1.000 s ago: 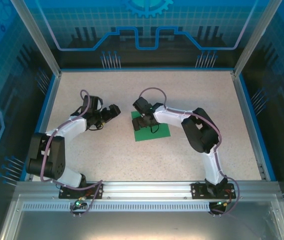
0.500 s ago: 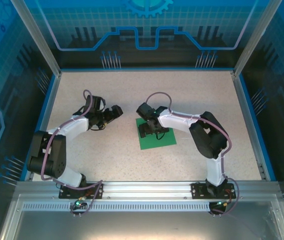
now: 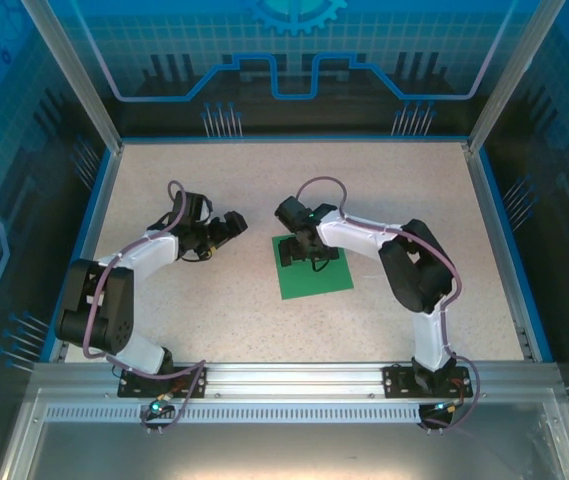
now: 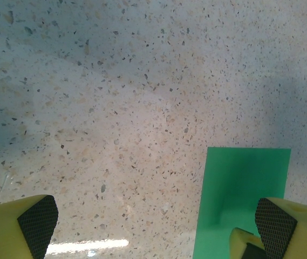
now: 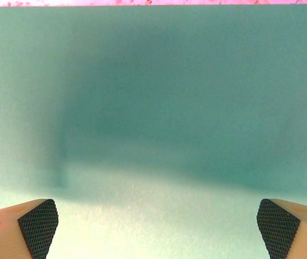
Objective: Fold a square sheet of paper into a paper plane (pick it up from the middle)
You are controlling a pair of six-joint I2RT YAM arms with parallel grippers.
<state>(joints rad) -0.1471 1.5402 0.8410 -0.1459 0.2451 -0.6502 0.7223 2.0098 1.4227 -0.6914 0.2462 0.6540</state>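
Square sheet of paper [image 3: 318,282] lies flat and unfolded near the middle of the speckled surface [image 3: 214,310], a little to the right of centre, with its edges turned slightly against the surface's blue rim. The right arm [image 3: 364,235] reaches in from the right and bends down over the far half of the sheet, so the right fingers [image 3: 290,256] stand above the green paper and hide part of its far edge from the overhead camera. Seen from the right wrist, those right fingers [image 5: 37,222] are spread wide apart with nothing between them. The sheet [image 5: 153,108] spreads beneath them almost from side to side, with a soft shadow across its middle and thin strips of pale surface at the top and left. Whether the tips touch the paper I cannot tell. The left arm [image 3: 149,250] is bent over the left part of the surface, and the left fingers [image 3: 232,224] point toward the sheet from just beside it, over bare surface. From the left wrist, the left fingers [image 4: 37,225] are also wide apart and hold nothing. The sheet [image 4: 245,183] shows at the lower right, close to the right-hand pad, and the rest is speckled surface [image 4: 115,108].
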